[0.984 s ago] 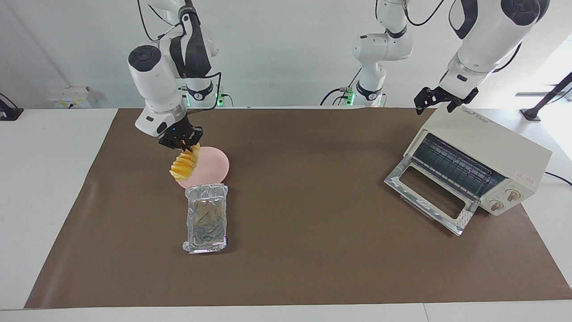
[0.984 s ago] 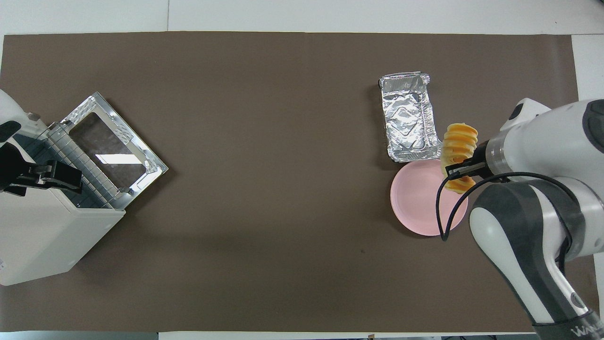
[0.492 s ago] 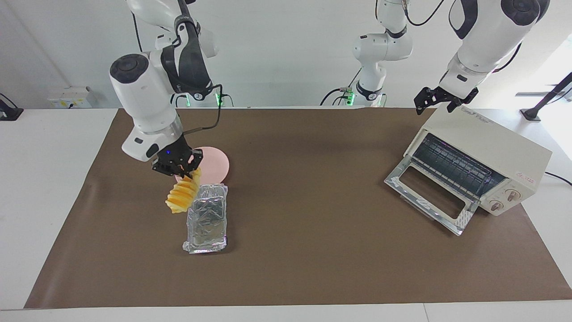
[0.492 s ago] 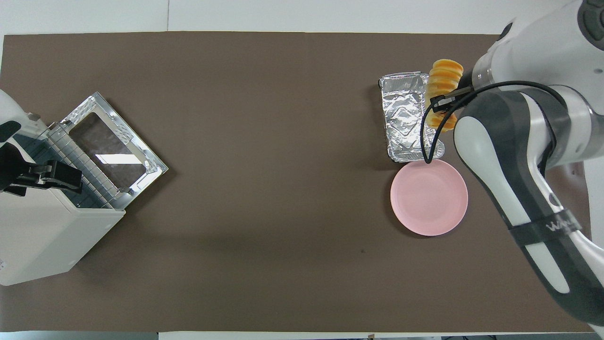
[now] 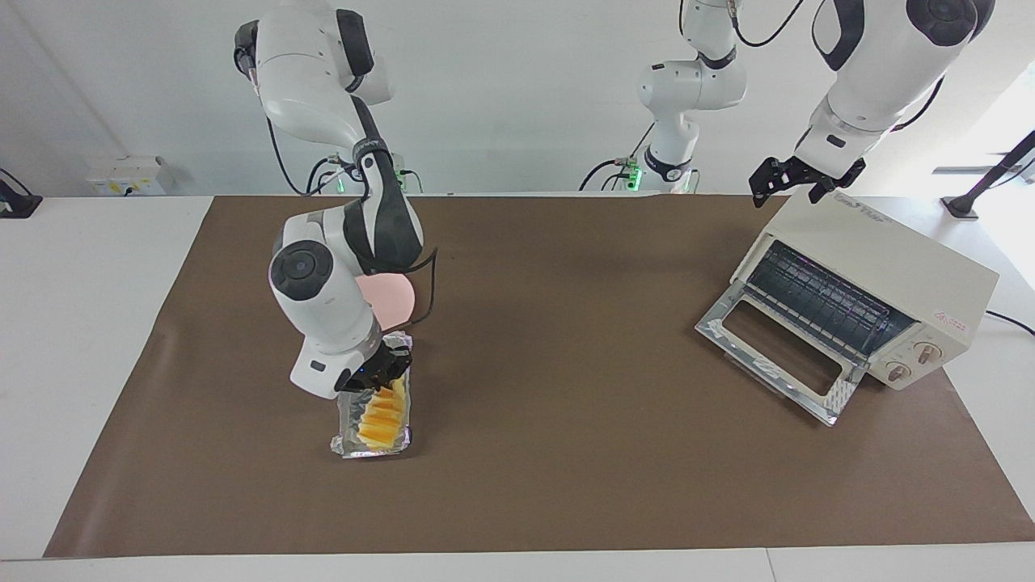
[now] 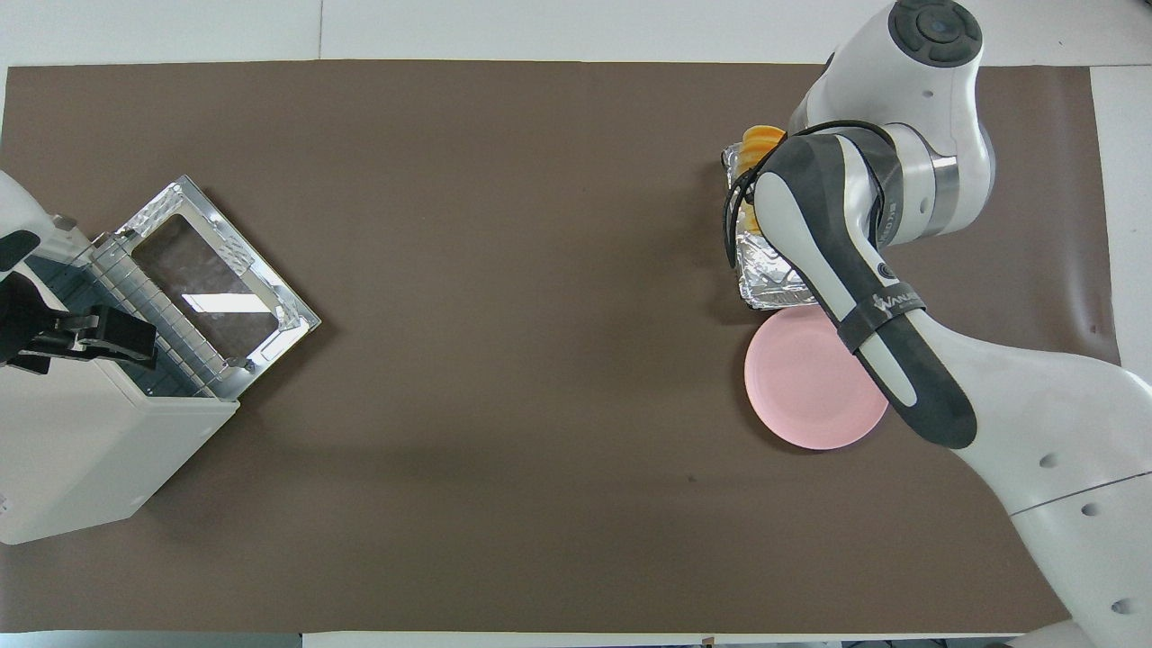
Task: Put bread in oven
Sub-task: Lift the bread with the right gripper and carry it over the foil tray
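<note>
Risk: bread (image 5: 382,419) hangs slanted from the right end effector (image 5: 378,377), which is clamped around its middle, the whole bread above the foil tray (image 5: 349,440). Release at this tilt may leave it propped on the tray wall or let it roll out onto the counter (image 5: 566,485). A light tray could also shift under a push.

Oven (image 5: 881,279) stands well apart, at the left arm's end, door down. Left end effector (image 5: 796,179) waits over its top, fingers wide, empty.
</note>
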